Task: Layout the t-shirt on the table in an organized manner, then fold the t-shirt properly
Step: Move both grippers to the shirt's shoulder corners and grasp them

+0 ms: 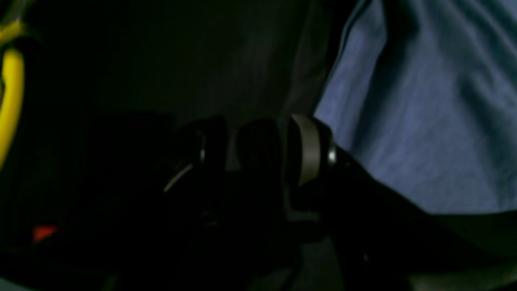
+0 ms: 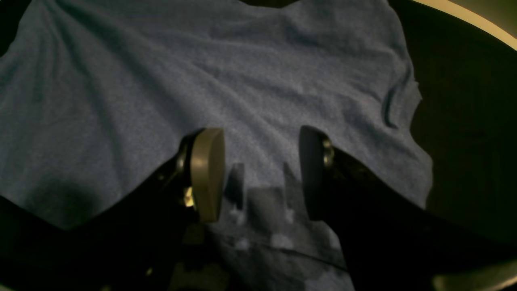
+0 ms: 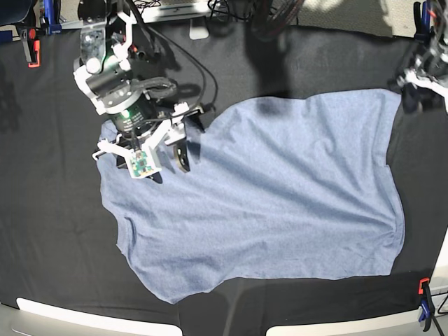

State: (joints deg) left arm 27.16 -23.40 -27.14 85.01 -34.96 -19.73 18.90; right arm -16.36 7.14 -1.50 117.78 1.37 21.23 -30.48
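The t-shirt lies spread, blue-grey and lightly wrinkled, plain side up, on the black table. My right gripper hovers over the shirt's upper left part, near a sleeve. In the right wrist view it is open, its two pads apart over bare fabric with nothing between them. My left gripper sits at the shirt's upper right corner. The left wrist view is dark: its fingers stand apart over black cloth, with the shirt's edge just to their right.
A red clamp grips the far left table edge. Blue clamps sit at the top right and bottom right. Cables lie along the back. A yellow curved part shows at the left wrist view's edge.
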